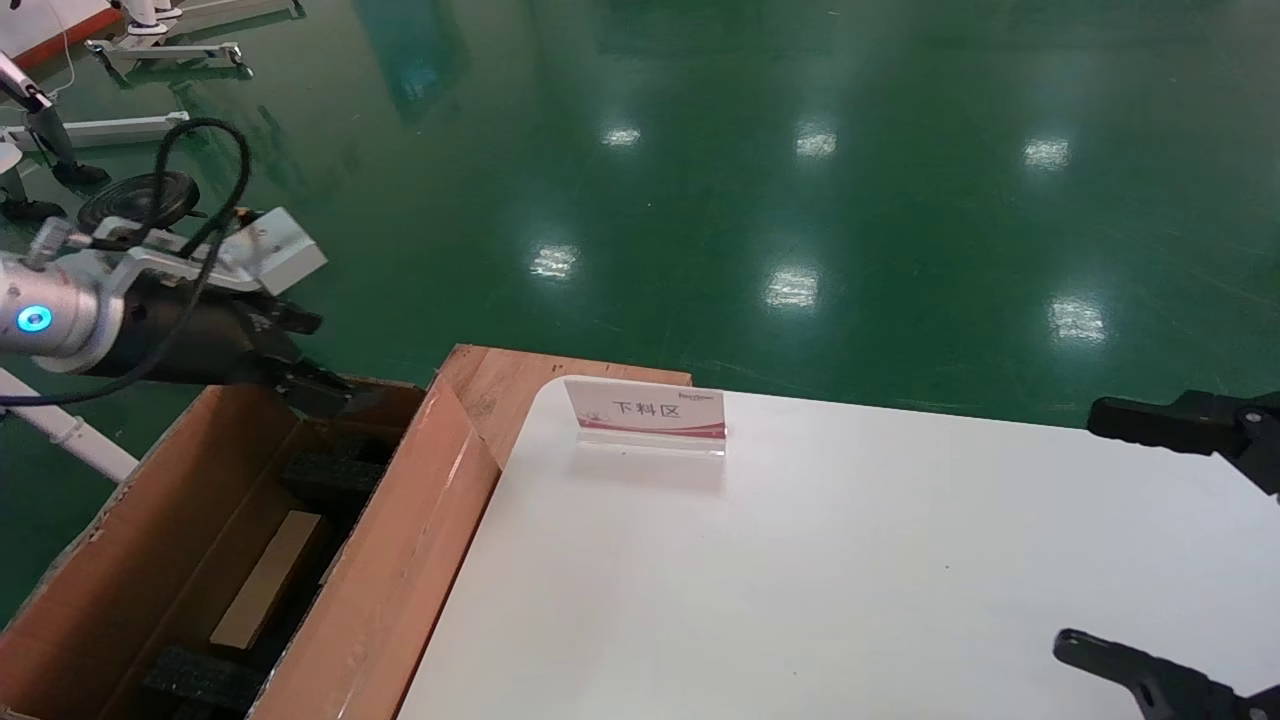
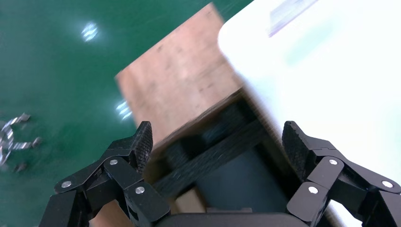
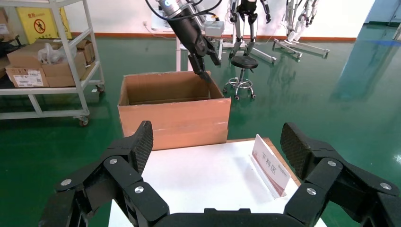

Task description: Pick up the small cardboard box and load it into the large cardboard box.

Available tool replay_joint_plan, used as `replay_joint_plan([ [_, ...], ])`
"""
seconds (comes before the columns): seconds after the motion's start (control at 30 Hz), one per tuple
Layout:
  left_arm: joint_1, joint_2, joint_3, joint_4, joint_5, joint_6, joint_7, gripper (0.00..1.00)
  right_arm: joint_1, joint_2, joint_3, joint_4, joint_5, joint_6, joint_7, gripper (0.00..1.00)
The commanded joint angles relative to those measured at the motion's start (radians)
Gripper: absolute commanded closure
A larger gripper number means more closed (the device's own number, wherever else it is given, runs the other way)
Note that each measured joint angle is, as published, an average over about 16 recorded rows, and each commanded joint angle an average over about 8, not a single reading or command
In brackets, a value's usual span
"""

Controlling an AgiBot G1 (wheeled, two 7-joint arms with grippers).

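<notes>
A glossy green workshop floor surrounds the white table point(image 1: 850, 560), and beside it the large cardboard box point(image 1: 400, 560) stands with the small cardboard box point(image 1: 268, 578) already lying on its dark bottom. The left gripper point(image 2: 217, 142) hangs over the carton's far rim with its jaws wide apart and empty, so on its way out it could catch that rim or a flap and drag the carton. The right gripper point(image 3: 215, 142), jaws apart, sits idle at the table's edge.
</notes>
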Motion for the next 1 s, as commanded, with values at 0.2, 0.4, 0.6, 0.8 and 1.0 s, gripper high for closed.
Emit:
replay_joint_plan([
  [0.2, 0.156, 0.035, -0.199, 0.005, -0.085, 0.062, 0.098, 0.00, 0.000, -0.001, 0.002, 0.000, -0.001, 0.000, 0.001, 0.00],
  [0.4, 0.297, 0.068, -0.378, 0.009, -0.160, 0.119, 0.186, 0.00, -0.001, -0.002, 0.004, 0.001, -0.003, -0.001, 0.002, 0.00],
  [0.6, 0.438, 0.100, -0.559, 0.013, -0.236, 0.177, 0.274, 0.00, -0.002, -0.002, 0.007, 0.001, -0.004, -0.002, 0.004, 0.00],
  [0.8, 0.579, 0.132, -0.738, 0.017, -0.311, 0.234, 0.362, 0.00, -0.002, -0.003, 0.009, 0.002, -0.006, -0.003, 0.005, 0.00],
  [1.0, 0.720, 0.164, -0.918, 0.022, -0.386, 0.292, 0.450, 0.00, -0.003, -0.004, 0.012, 0.002, -0.008, -0.004, 0.007, 0.00],
])
